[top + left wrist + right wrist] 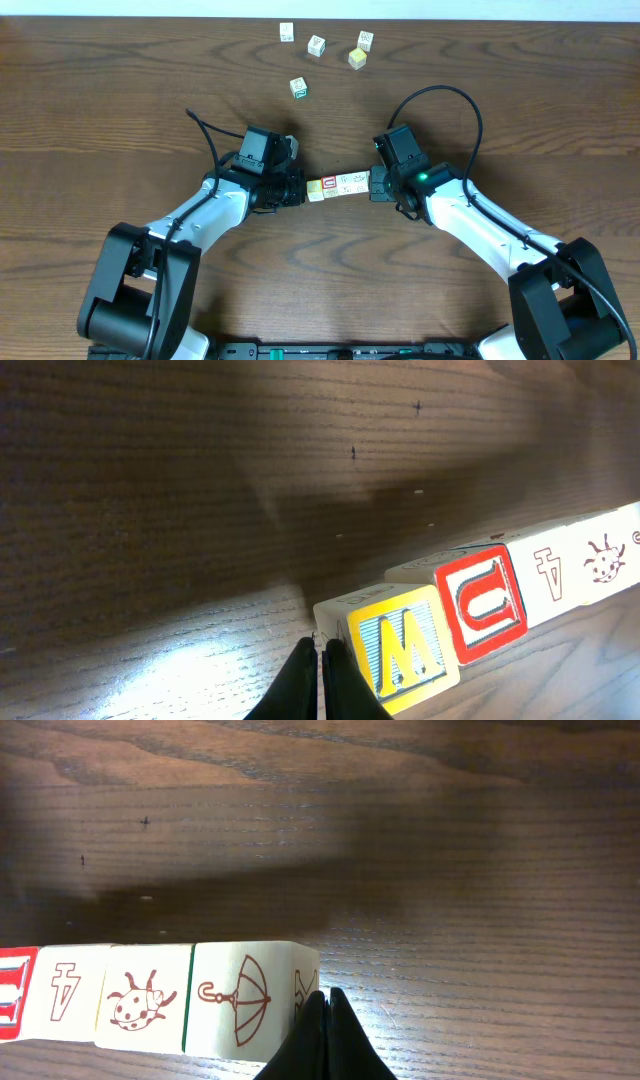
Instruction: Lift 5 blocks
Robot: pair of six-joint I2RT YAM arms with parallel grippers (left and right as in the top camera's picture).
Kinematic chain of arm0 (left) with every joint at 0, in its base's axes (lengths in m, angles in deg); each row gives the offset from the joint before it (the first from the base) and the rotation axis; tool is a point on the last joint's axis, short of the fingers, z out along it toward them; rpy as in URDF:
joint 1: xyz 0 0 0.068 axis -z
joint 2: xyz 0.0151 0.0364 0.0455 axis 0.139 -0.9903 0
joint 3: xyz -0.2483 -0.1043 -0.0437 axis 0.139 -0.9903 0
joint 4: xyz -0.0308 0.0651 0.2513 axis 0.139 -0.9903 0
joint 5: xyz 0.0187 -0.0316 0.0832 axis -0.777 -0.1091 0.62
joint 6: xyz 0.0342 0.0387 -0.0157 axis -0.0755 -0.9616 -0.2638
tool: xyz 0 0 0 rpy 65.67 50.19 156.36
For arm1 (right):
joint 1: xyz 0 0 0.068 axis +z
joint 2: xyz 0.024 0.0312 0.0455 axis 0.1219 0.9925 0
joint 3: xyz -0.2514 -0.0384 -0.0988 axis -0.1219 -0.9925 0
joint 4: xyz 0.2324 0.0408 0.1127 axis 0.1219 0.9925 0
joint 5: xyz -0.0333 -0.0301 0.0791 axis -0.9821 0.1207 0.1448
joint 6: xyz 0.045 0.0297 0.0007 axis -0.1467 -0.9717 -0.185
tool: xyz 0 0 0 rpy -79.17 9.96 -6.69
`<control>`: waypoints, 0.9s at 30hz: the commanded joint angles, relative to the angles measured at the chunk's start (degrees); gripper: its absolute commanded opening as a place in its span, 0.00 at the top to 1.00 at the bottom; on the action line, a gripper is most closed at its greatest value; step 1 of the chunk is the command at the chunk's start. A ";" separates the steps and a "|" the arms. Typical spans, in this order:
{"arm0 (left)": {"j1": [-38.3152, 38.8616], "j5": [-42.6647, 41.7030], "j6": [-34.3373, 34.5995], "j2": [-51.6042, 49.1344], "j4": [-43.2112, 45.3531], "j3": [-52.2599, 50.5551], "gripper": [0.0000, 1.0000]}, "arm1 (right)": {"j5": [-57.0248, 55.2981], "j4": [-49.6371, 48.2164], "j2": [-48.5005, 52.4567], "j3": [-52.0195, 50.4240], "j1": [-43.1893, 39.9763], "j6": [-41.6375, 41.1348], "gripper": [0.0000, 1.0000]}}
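Observation:
Several blocks form one straight row (340, 185) between my two grippers. From the left end it runs: a yellow-orange block with an M (400, 650), a red-bordered U block (485, 600), a whitish "4" block (553, 572), a ladybird block (140, 1005) and an umbrella block (240, 1000). My left gripper (300, 190) is shut, its tips (322, 660) against the yellow block's end face. The right gripper (373, 185) is shut too, tips (325, 1010) pressed on the umbrella block's end. Whether the row is off the table I cannot tell.
Other cubes lie at the back of the wooden table (120, 110): a green-bordered one (298, 88), a pale yellow one (357, 59) and three white ones (287, 32), (316, 45), (365, 40). Both arms' cables arch above the wrists.

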 commanded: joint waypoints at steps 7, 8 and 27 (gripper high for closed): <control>5.31 -16.33 -0.48 1.14 2.67 2.25 0.93 | 20.83 -2.60 0.52 0.48 7.04 -1.66 0.99; 5.31 -16.33 -0.48 1.14 2.67 2.25 0.93 | 20.52 -2.64 0.52 0.22 7.04 -1.68 0.99; 5.33 -16.20 -0.50 1.11 2.64 2.25 0.93 | 19.32 -3.17 2.36 -0.37 7.04 -1.46 0.99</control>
